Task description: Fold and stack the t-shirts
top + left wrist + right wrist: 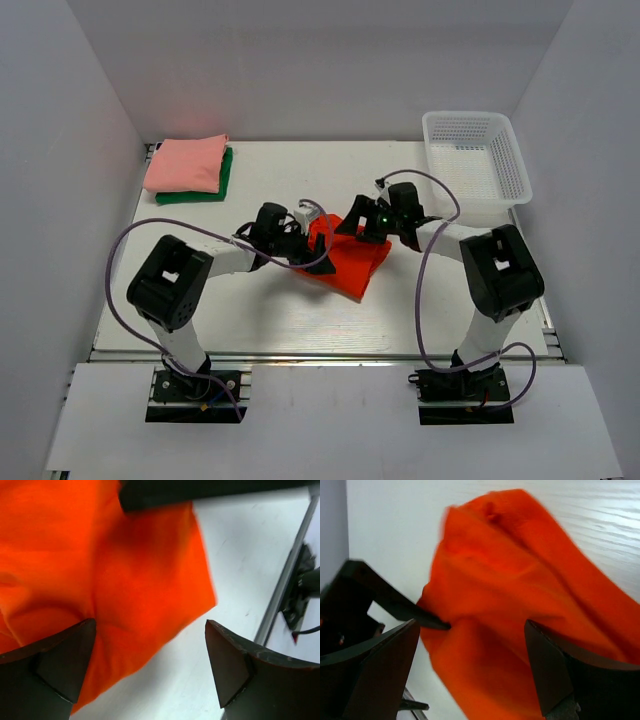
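Orange-red cloth, a soft short-sleeved t-shirt (345,262), is seen lying on the white worktop (250,320) as a compact, roughly four-sided bundle, set askew rather than square to the edge. In the wrist views its surface is shown rumpled, with loose ridges and one corner hanging open, so the fold is judged rough rather than finished.

The left hand (150,630) is held low over the left part of this shirt with its fingers spread wide; nothing is pinched between them, and cloth and bare worktop are seen through the gap. The right hand (472,625) is held over the far right part of the shirt, likewise spread wide and gripping nothing. Whether either fingertip touches the cloth cannot be told.

Well away from the orange-red shirt, toward the far left, a pale salmon-pink t-shirt (187,163) is seen folded flat on top of a folded dark green t-shirt (190,197), only the green edges showing beneath it. Beyond the orange-red shirt to the far right, a white plastic mesh basket (518,160) is seen, with no shirt visible inside.

Two of the three shirts are therefore judged folded and stacked. The third is judged mostly folded but not yet on the pile. What remains is probably a tidying of its fold and its transfer onto the pink shirt.
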Controlling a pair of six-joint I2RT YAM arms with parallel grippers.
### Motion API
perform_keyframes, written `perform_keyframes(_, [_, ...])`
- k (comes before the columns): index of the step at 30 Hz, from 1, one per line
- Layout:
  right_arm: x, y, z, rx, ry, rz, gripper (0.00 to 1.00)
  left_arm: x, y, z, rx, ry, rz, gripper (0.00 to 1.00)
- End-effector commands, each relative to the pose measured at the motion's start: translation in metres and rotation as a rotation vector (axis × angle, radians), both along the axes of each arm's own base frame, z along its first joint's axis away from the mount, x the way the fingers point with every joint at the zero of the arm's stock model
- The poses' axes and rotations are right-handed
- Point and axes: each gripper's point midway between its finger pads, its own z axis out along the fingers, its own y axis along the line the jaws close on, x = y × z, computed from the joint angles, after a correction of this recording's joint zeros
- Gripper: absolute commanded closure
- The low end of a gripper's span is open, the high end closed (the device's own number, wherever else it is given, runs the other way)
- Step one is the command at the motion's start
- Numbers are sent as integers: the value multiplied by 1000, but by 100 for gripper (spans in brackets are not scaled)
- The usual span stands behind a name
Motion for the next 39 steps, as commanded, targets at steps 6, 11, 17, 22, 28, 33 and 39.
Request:
perform_keyframes(6, [29,-57,-67,-9,118,-263,10,-22,11,-45,41,52,-76,0])
perform_keyframes(11, [27,-62,-83,20,168,-243,10,-28,15,-58,89,44,-90,0])
perform_keyframes(17, [52,-72,-19,-44,-48,-229,10,-19,14,-45,88,1,-81,1])
perform_keyframes(22, [57,-82,35,-141,-187,-197,10,-3,2,-9,32,-35,-62,1])
perform_keyframes(28, [-3,-46,92,49,-229,0,10,29,-14,75,-78,-167,16,0])
perform_keyframes(33, [-52,-24,94,200,-194,101,10,77,-13,76,-39,-180,134,0])
perform_keyframes(39, [-82,-17,80,221,-172,173,10,115,-39,42,-29,-102,117,0])
